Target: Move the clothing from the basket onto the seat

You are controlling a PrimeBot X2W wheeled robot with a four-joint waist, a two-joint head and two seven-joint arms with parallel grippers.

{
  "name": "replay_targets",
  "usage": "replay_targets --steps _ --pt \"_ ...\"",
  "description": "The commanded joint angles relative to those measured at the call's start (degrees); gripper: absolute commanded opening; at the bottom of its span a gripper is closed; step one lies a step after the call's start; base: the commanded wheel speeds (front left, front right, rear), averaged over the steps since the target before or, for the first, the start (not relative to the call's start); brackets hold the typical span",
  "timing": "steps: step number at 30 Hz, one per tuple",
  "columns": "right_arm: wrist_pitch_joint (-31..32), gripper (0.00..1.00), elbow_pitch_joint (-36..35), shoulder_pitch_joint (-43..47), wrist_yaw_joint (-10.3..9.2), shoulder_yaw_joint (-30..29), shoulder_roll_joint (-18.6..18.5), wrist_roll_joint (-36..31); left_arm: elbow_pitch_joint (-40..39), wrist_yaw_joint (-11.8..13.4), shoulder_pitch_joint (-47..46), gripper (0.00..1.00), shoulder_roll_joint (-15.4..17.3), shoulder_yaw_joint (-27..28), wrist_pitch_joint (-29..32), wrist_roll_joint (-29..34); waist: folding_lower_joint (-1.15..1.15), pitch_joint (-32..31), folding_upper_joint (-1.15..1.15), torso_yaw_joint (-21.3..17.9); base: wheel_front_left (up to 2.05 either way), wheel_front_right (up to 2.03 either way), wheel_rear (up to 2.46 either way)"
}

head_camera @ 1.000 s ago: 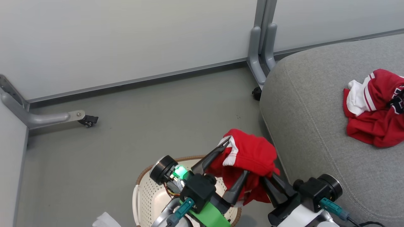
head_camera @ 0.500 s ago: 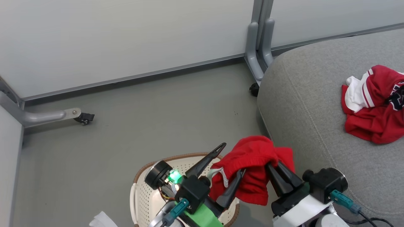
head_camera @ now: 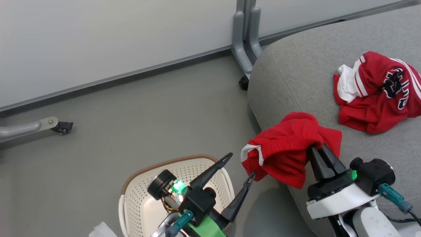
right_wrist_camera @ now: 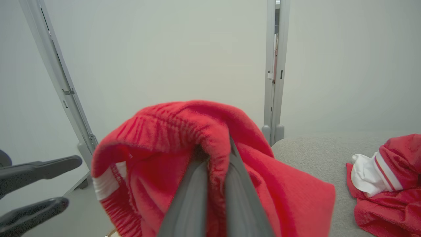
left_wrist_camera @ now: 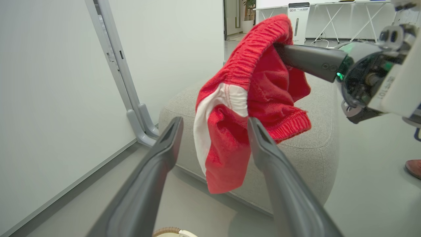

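Note:
The red white-trimmed shorts (head_camera: 286, 148) hang from my right gripper (head_camera: 316, 148), which is shut on their waistband over the front edge of the grey seat (head_camera: 296, 82). In the right wrist view the shorts (right_wrist_camera: 171, 141) drape over the closed fingers (right_wrist_camera: 194, 197). My left gripper (head_camera: 241, 165) stands open above the cream basket (head_camera: 141, 204), apart from the shorts. From the left wrist, the shorts (left_wrist_camera: 256, 82) hang just beyond the spread fingers (left_wrist_camera: 164, 148). The red jersey (head_camera: 378, 92) lies crumpled on the seat, farther right. The inside of the basket is partly hidden by my left arm.
Grey partition walls stand behind, with a metal foot (head_camera: 245, 49) beside the seat's corner and a castor leg (head_camera: 49, 125) on the floor at left. A white scrap (head_camera: 102, 230) shows by the basket. A shoe (left_wrist_camera: 413, 168) shows at the right edge.
The left gripper still stands open. The right gripper has carried the shorts right, over the seat's edge. The head camera has turned right.

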Motion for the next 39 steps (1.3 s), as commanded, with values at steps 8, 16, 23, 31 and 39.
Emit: replay_targets --steps 8,16,23,31,39 --pt "-0.1 0.0 -3.5 1.1 -0.07 -4.1 0.5 -0.8 -0.9 0.0 -1.8 1.0 1.8 -0.2 0.9 -0.1 0.0 4.7 0.0 -9.7 0.0 0.0 0.0" --pt "-0.1 0.0 -5.1 2.4 -0.07 -6.2 2.2 -1.2 -1.4 -0.1 -3.2 1.0 3.2 -0.5 1.8 0.1 0.0 7.6 0.0 -17.1 0.0 0.0 0.0" --pt "-0.1 0.0 -6.8 2.7 -0.07 -8.9 3.3 -1.4 -1.7 -0.7 -4.7 1.0 3.6 -1.6 2.7 0.3 0.0 9.9 0.0 -20.5 0.0 0.0 0.0" --pt "-0.1 0.0 -10.1 -2.8 -0.08 -14.2 1.8 -2.3 -2.3 -1.0 -6.9 1.0 5.4 -2.3 4.5 0.7 0.0 15.2 0.0 -20.8 0.0 0.0 0.0" --pt "-0.1 0.0 -11.3 -16.1 -0.08 -25.7 -3.7 -3.4 -5.1 -1.0 -9.7 1.0 7.3 -2.5 7.7 2.0 0.0 24.2 0.0 -16.1 0.0 0.0 0.0"
